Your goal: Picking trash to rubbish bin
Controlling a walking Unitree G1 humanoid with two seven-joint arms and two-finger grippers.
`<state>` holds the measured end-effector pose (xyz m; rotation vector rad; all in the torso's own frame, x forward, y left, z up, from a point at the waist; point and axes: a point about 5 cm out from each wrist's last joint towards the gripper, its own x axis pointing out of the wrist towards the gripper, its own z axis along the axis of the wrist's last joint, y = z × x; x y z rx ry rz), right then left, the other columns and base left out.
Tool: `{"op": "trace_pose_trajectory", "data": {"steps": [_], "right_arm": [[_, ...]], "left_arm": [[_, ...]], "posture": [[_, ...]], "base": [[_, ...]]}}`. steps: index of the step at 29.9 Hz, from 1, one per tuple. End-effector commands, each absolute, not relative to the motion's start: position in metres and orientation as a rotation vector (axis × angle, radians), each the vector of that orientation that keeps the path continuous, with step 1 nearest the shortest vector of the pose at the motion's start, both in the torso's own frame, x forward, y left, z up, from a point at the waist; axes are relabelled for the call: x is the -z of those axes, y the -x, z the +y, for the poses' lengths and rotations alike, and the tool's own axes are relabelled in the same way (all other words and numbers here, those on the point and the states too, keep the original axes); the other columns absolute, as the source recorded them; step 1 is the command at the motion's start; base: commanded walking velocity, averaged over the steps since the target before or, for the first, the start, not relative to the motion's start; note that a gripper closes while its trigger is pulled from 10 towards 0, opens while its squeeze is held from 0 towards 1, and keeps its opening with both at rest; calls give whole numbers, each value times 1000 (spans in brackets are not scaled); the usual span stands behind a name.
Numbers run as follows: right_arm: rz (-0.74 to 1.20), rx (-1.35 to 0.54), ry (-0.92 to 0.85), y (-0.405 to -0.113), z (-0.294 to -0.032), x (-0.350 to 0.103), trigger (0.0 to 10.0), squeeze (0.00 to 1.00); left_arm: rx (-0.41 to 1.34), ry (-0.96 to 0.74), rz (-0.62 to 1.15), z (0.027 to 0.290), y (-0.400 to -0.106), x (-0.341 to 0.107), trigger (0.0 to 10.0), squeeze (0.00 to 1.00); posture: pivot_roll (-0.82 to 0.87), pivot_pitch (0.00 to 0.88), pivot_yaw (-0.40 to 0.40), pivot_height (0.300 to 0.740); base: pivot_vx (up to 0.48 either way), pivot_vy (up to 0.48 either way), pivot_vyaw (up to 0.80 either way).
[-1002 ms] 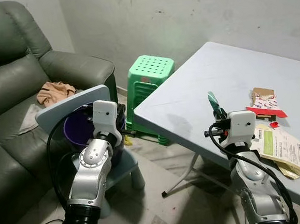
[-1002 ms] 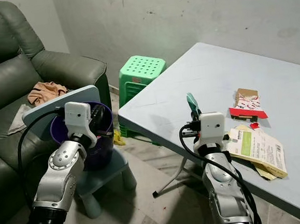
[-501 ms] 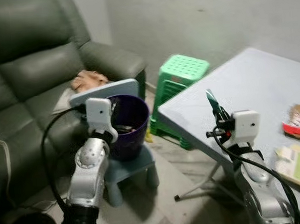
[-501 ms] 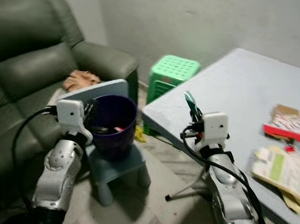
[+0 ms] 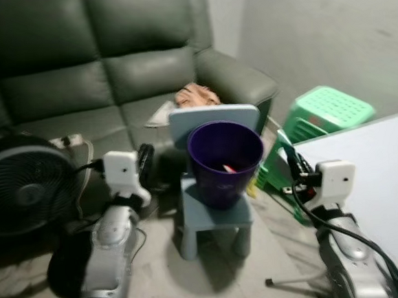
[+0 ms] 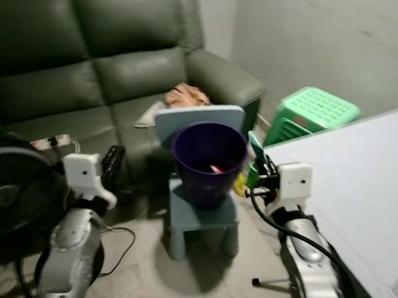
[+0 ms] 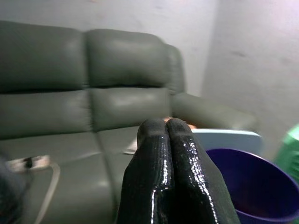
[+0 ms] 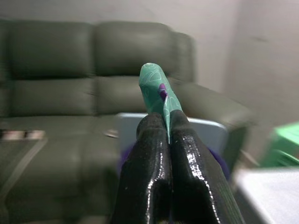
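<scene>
- Right wrist view: the right hand [image 8: 163,128] is pinched tight on a green wrapper [image 8: 158,91], which sticks up past the fingertips, so the trash rides clear of the fingers, ready to let fall.
- In the left eye view it sits just beside the purple bin [image 5: 225,161], not over the mouth.
- The bin stands on a small blue chair [image 5: 211,216], which lifts its rim toward arm height.
- The left hand [image 7: 167,128] is pressed shut on nothing, held aside near the sofa [image 5: 96,74].
</scene>
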<state>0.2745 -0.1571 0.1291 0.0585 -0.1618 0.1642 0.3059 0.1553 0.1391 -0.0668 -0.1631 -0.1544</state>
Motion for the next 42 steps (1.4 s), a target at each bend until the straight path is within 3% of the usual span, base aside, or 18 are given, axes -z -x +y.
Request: {"op": "trace_pose_trajectory", "data": {"steps": [1, 17, 42], "right_arm": [[-177, -147, -97, -273, -164, -132, 10000, 0], [-168, -184, -98, -272, -160, -131, 10000, 0], [-169, -193, -101, -275, -158, -131, 10000, 0]], "left_arm": [[178, 101, -139, 146, -308, -140, 10000, 0], [178, 133, -101, 148, -314, -140, 10000, 0], [206, 146, -117, 142, -321, -146, 10000, 0]], "posture": [[-21, 0, -52, 740], [-23, 0, -54, 740], [-27, 0, -51, 740]], "base": [[0, 0, 0], [0, 0, 0], [387, 0, 0]]}}
